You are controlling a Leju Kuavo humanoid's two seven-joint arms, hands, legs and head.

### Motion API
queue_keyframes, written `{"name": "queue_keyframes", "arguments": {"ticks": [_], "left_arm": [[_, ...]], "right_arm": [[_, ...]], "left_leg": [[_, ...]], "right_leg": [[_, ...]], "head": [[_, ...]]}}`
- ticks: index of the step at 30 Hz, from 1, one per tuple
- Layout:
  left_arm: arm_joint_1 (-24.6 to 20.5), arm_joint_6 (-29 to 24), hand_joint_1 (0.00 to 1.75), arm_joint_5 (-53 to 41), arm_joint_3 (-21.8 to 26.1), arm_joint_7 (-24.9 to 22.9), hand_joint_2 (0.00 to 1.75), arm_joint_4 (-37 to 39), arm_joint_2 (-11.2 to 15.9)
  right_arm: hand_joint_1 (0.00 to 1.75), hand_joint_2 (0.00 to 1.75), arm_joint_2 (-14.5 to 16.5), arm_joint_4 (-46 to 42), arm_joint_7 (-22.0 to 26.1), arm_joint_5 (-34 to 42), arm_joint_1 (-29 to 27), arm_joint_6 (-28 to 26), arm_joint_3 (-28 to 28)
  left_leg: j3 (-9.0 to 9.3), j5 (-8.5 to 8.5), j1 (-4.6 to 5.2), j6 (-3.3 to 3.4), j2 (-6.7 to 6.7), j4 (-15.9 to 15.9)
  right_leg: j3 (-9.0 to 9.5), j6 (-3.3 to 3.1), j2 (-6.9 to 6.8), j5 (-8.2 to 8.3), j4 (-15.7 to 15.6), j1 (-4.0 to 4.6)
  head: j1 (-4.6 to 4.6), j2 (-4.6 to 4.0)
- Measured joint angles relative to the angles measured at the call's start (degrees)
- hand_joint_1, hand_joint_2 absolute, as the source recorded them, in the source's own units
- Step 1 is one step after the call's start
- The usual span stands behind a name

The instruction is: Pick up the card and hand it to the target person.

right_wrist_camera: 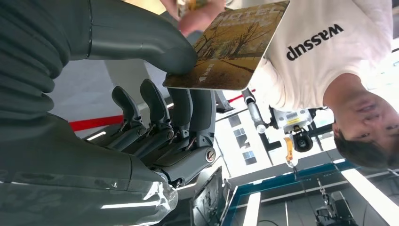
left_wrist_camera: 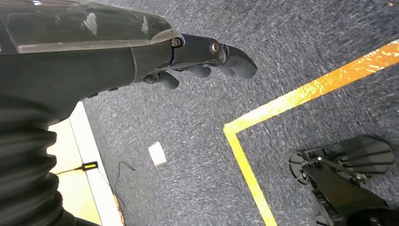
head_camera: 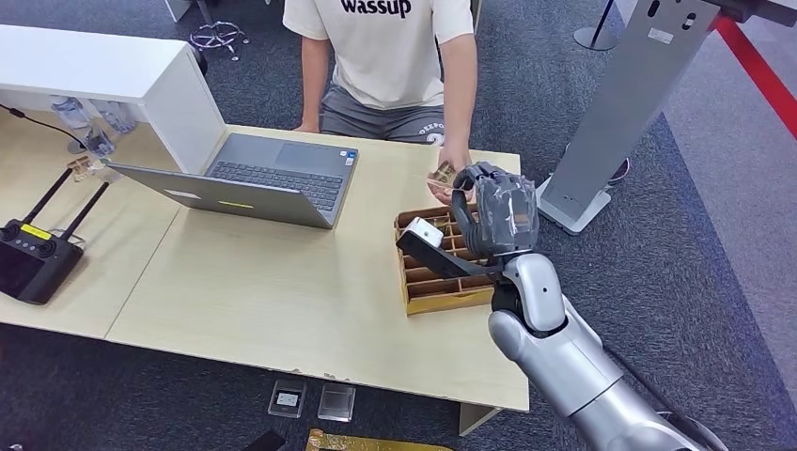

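The card (right_wrist_camera: 230, 47), brown-gold with a tree picture, is pinched between the thumb and fingers of my right hand (right_wrist_camera: 183, 89). In the head view that right hand (head_camera: 493, 211) is raised over the table's far right edge, with the card (head_camera: 444, 172) at its fingertips. A person in a white T-shirt (head_camera: 385, 47) stands behind the table. Their hand (head_camera: 440, 183) is at the card, just below it. My left hand (left_wrist_camera: 207, 59) hangs over the carpet, fingers loosely apart, holding nothing.
A cardboard box with dividers (head_camera: 437, 282) sits under my right forearm. An open laptop (head_camera: 254, 178) is mid-table, a black remote controller (head_camera: 33, 258) at the left, a white shelf (head_camera: 103, 75) behind. A grey stand (head_camera: 620, 103) rises at the right. Yellow floor tape (left_wrist_camera: 282, 101) runs below my left hand.
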State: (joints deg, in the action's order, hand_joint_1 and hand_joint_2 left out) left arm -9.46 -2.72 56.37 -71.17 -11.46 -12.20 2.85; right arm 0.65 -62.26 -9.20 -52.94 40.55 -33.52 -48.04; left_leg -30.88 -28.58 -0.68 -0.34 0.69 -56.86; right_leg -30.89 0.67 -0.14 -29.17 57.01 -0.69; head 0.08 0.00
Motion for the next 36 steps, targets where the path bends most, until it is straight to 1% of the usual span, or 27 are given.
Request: {"name": "queue_keyframes", "arguments": {"ticks": [4, 7, 14, 22, 26, 29, 32, 36], "left_arm": [[-0.23, 0.22, 0.00, 0.01, -0.22, -0.25, 1.75, 0.00, -0.29], [-0.24, 0.31, 0.00, 0.05, -0.36, -0.32, 1.75, 0.00, -0.44], [-0.26, 0.40, 0.00, 0.34, -0.54, -0.34, 1.75, 0.00, -0.73], [-0.26, 0.38, 0.00, 0.69, -0.73, -0.34, 1.75, 0.00, -0.73], [-0.28, 0.73, 0.00, 0.72, -0.75, -0.32, 0.00, 0.00, -0.73], [-0.33, 2.02, 0.00, 0.42, -0.87, 0.01, 0.00, 0.00, -0.73], [-0.44, 2.95, 0.00, 0.15, -1.22, 0.61, 0.00, 0.00, -0.73], [-0.45, 2.09, 0.00, 0.78, -1.31, 0.84, 0.00, 0.00, -0.73]], "right_arm": [[1.41, 1.75, 2.06, 7.32, 6.60, 4.47, 0.41, -4.07, 0.79], [1.41, 1.75, 3.28, 11.16, 8.90, 5.20, 0.50, -5.40, 1.42], [1.41, 1.75, 5.65, 17.11, 10.32, 2.74, 0.45, -5.91, 3.25], [1.41, 1.75, 7.17, 20.33, 10.71, 1.10, 0.42, -6.02, 5.18], [0.00, 1.75, 7.59, 21.14, 10.71, 0.04, 0.38, -6.03, 5.95], [0.00, 1.75, 7.73, 21.46, 10.81, -0.34, 0.33, -6.04, 6.57], [0.00, 1.75, 7.79, 21.60, 11.67, 0.95, 0.22, -6.04, 7.10], [0.00, 1.75, 7.81, 21.42, 14.84, 8.23, -0.31, -5.88, 7.58]], "left_leg": [[0.00, 0.00, 0.00, 0.00, 0.00, 0.00], [0.00, 0.00, 0.00, 0.00, 0.00, 0.00], [0.01, 0.00, 0.00, 0.00, -0.01, 0.00], [0.01, 0.00, 0.00, 0.00, -0.02, 0.00], [0.01, 0.00, 0.00, 0.00, -0.02, 0.00], [0.02, 0.00, 0.00, 0.00, -0.02, 0.00], [0.02, 0.00, 0.00, 0.00, -0.02, 0.00], [0.02, 0.00, 0.00, 0.00, -0.02, 0.00]], "right_leg": [[-0.01, 0.00, 0.00, 0.00, 0.00, 0.00], [-0.02, 0.00, 0.01, 0.00, 0.00, 0.00], [-0.02, 0.00, 0.01, 0.00, 0.00, 0.00], [-0.02, 0.00, 0.01, 0.00, 0.00, 0.00], [-0.03, 0.00, 0.02, 0.00, 0.00, 0.00], [-0.03, 0.00, 0.02, 0.00, 0.00, 0.00], [-0.02, 0.00, 0.02, 0.00, 0.00, 0.00], [-0.02, 0.00, 0.02, 0.00, 0.00, 0.00]], "head": [[0.00, 0.00], [-0.03, 0.00], [-0.03, 0.00], [-0.02, 0.00], [-0.02, 0.00], [-0.04, 0.00], [-0.02, 0.00], [-0.01, 0.00]]}}
